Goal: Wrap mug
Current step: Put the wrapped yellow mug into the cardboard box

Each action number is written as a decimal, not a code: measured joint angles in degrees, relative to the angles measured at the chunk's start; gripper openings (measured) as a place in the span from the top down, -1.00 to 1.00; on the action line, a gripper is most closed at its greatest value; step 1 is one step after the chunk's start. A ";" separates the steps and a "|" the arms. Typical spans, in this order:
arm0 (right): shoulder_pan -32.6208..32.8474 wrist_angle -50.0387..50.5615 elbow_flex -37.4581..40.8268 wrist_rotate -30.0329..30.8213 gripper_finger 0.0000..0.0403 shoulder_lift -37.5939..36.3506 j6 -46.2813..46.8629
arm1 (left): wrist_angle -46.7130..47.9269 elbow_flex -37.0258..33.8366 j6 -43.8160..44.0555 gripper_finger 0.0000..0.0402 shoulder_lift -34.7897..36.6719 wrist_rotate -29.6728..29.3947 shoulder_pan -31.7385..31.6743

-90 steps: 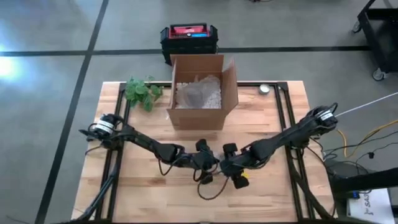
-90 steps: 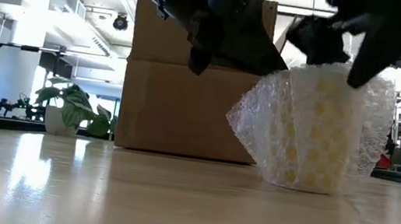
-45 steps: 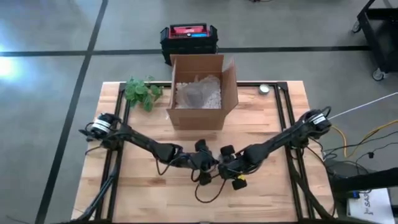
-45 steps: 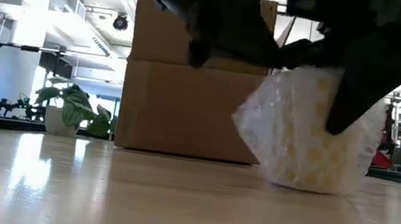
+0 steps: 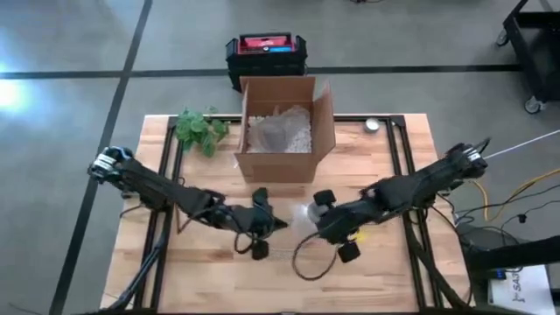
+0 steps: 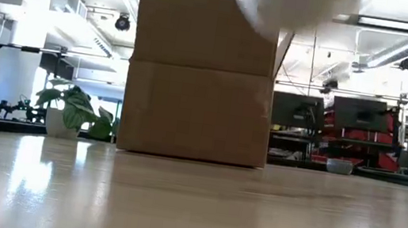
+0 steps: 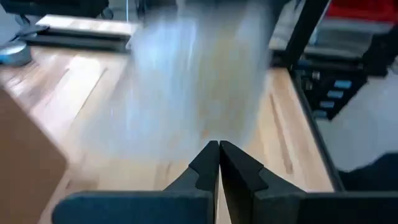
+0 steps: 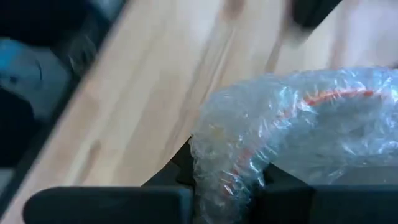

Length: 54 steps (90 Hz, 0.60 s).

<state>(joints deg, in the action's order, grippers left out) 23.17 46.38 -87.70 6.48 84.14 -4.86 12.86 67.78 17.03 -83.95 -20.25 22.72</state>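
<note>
Pincer of the right arm (image 8: 227, 186) clamps the bubble-wrapped mug (image 8: 298, 137) above the surface (image 5: 201, 262); left pincer (image 7: 219, 163) is together. Cardboard box (image 5: 284, 131) holds white packing fill (image 5: 278, 131).

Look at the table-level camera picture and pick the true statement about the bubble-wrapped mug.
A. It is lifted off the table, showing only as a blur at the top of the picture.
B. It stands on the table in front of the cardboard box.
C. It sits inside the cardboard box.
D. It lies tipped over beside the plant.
A: the bubble-wrapped mug is a pale blur high above the table, held in the right gripper.
</note>
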 joint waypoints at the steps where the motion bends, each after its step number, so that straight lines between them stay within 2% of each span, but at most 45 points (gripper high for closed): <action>1: -0.23 -0.04 -0.63 0.47 0.84 -0.23 -0.59 | 0.58 0.00 -0.01 1.00 0.43 0.00 0.00; 15: -6.06 -0.10 -9.97 7.52 0.84 -1.09 -9.10 | 7.85 -0.12 -0.01 1.00 5.48 -0.07 -0.74; 30: -18.75 -2.55 -20.40 7.89 0.84 1.17 -14.60 | 8.09 -2.60 -0.03 1.00 8.91 -0.53 -0.85; 39: -29.30 -1.77 -25.61 3.92 0.84 5.32 -14.66 | 7.80 -4.85 -0.01 1.00 9.73 -1.92 -0.96; 54: -44.16 -0.83 -32.63 -8.70 0.84 16.06 -8.16 | 7.66 -8.10 1.81 1.00 9.82 -2.40 -1.09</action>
<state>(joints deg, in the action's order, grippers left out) -20.99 45.55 -120.33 -2.22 100.21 -13.02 20.52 59.68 18.83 -74.13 -22.65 21.63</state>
